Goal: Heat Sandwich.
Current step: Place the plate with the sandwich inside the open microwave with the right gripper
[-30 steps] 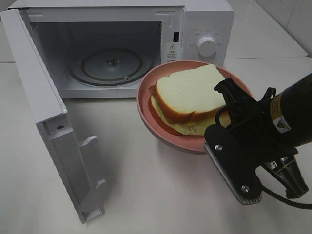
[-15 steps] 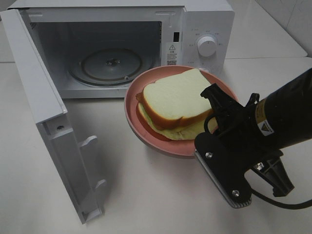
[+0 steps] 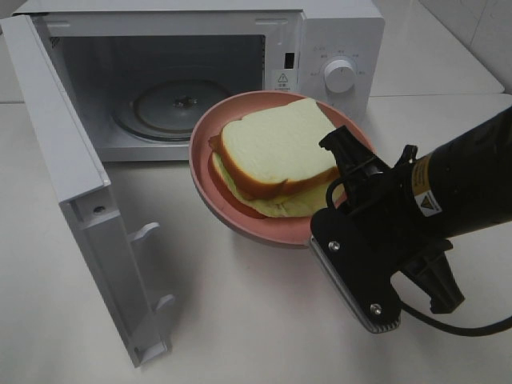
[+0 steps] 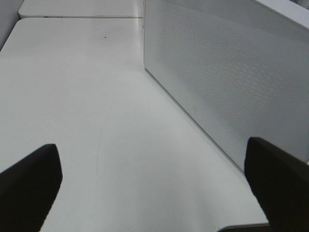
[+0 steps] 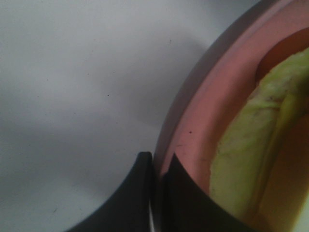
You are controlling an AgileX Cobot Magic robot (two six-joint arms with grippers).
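Observation:
The sandwich (image 3: 276,152), white bread with tan crust over yellow-green filling, lies on a round pink plate (image 3: 232,220). The plate hangs tilted above the table, right in front of the open white microwave (image 3: 336,32). My right gripper (image 3: 346,192) is shut on the plate's near right rim. In the right wrist view its two black fingertips pinch the plate rim (image 5: 193,125), with the gripper (image 5: 157,166) beside the filling (image 5: 246,159). In the left wrist view my left gripper (image 4: 152,193) stands open and empty over the table, beside the microwave's perforated side wall (image 4: 227,72).
The microwave door (image 3: 72,192) is swung fully open toward the front left. A glass turntable (image 3: 172,104) lies inside the cavity. The control knob (image 3: 341,74) is on the right front panel. White table surface (image 3: 240,320) lies in front.
My right gripper has carried the plate with the sandwich leftward and back, from in front of the control panel toward the microwave's opening. The left gripper has not moved.

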